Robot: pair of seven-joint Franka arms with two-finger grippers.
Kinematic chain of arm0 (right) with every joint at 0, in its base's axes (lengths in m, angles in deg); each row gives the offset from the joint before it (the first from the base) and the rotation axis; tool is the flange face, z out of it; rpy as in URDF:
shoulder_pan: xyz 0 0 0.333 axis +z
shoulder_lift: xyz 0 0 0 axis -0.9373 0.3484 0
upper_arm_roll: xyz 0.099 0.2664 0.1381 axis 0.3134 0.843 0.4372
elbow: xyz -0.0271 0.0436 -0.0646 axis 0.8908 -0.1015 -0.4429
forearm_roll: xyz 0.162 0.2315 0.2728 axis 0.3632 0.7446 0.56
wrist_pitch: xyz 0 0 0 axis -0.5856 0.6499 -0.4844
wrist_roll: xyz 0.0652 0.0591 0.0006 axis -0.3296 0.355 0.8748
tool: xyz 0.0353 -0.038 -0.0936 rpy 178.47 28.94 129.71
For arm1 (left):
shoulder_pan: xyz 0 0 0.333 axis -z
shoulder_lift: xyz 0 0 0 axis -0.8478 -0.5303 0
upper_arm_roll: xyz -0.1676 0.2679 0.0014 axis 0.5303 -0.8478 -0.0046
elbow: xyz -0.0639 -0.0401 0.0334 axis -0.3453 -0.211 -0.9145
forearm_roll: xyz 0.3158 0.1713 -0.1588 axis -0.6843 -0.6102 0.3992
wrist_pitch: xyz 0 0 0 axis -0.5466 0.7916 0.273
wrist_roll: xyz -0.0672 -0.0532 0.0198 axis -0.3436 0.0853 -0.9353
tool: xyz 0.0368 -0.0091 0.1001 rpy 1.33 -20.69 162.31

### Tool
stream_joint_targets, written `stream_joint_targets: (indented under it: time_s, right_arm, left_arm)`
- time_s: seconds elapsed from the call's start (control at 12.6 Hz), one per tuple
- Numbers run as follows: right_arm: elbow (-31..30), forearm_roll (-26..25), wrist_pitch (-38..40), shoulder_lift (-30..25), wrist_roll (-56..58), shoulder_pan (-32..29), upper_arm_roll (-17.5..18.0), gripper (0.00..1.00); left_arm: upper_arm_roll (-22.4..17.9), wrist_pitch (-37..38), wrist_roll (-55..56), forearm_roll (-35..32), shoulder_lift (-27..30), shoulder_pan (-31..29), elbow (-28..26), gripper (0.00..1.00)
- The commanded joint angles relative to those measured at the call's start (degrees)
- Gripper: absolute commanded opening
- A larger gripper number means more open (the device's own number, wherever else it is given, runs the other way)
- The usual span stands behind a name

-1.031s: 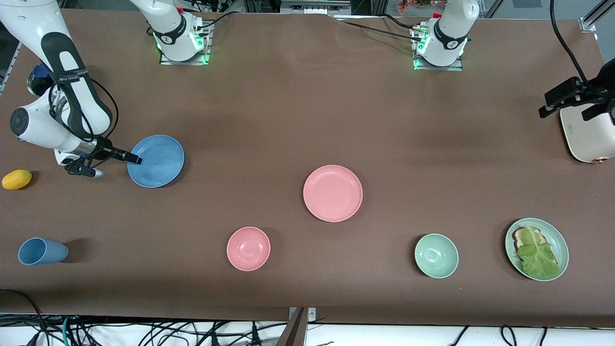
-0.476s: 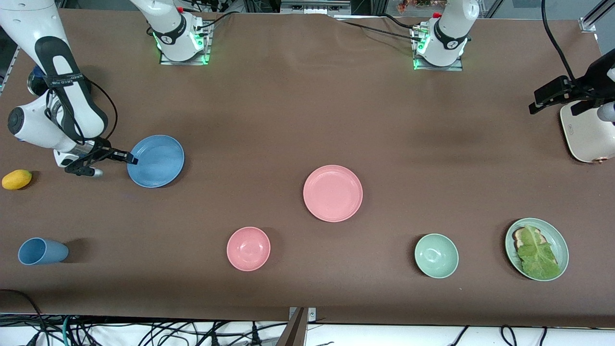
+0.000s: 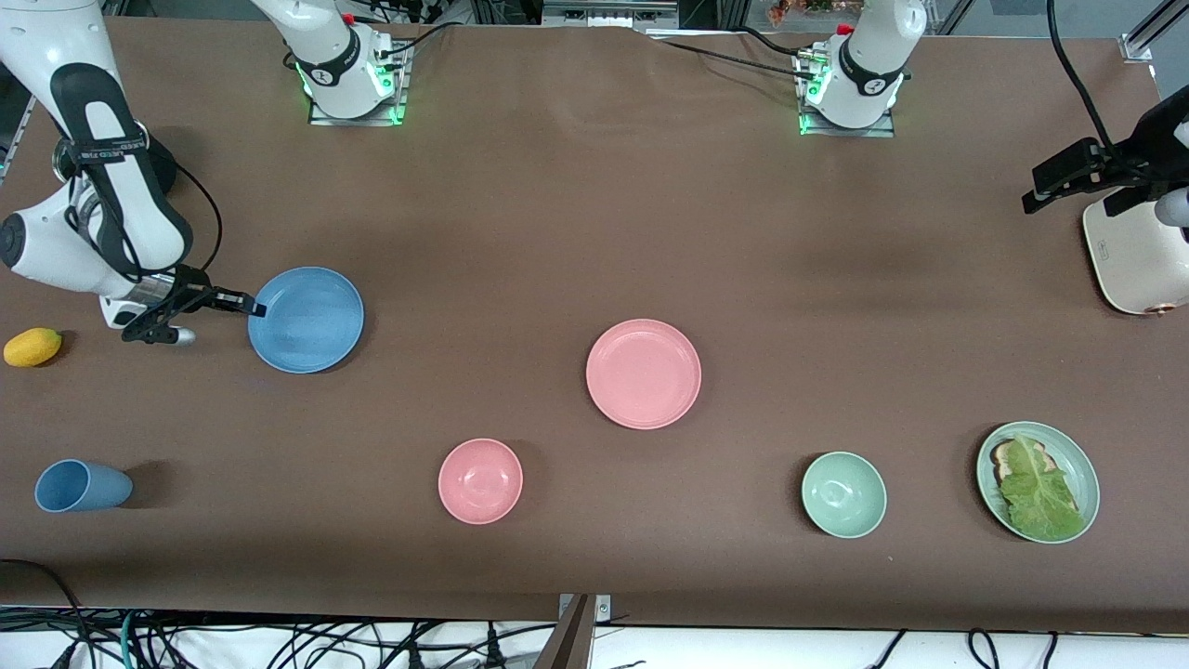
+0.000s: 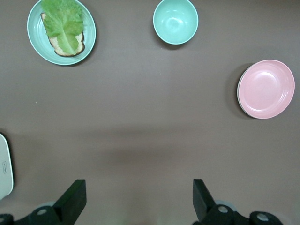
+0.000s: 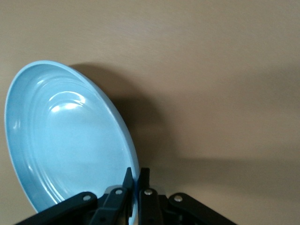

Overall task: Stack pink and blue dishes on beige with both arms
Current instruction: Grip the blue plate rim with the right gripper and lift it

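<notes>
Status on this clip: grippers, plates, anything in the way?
Right gripper shut on blue plate rim. Left gripper open, waiting over bare table. Pink plate untouched mid-table. Nothing blocking.

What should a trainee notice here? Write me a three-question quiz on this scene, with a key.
1. True or false: the right end effector is shut on the rim of the blue plate.
2. Which of these lies nearest the front camera? A) pink plate B) pink bowl C) blue plate
3. Fill in: the left end effector, over the table at the left arm's end, has its jaws ____.

Key: 1 true; 2 B; 3 open.
</notes>
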Motion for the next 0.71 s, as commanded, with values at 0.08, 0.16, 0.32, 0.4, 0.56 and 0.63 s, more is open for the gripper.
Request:
stream_joint_targets:
  time_s: [0.08, 0.16, 0.32, 0.4, 0.56, 0.63]
  right_arm:
    - [7.88, 1.06, 10.51, -0.24, -1.67, 0.0, 0.63, 0.0]
    - [10.16, 0.54, 13.49, -0.16, -3.07, 0.17, 1.93, 0.0]
    - [13.51, 0.1, 18.6, -0.07, -4.22, 2.97, 3.53, 0.0]
    - [14.3, 0.01, 18.79, -0.24, -6.06, 4.55, 3.96, 0.0]
    - [17.72, 0.01, 20.89, -0.24, -11.93, 11.65, 3.97, 0.0]
    - [19.13, 0.1, 21.34, 0.02, -17.1, 15.43, 4.06, 0.0]
  left_arm:
    - [0.16, 0.59, -1.82, -1.29, 0.82, -0.41, -0.6, 1.0]
    - [0.16, 0.59, -2.0, -1.2, 0.82, -0.5, -0.6, 1.0]
    - [0.24, 0.59, -2.44, -1.2, 0.82, -0.76, -0.69, 1.0]
    - [0.24, 0.51, -2.44, -1.2, 0.82, -0.76, -0.69, 1.0]
    - [0.33, 0.51, -2.53, -1.29, 0.73, -0.67, -0.6, 1.0]
    - [0.33, 0.59, -2.61, -1.2, 0.64, -0.67, -0.6, 1.0]
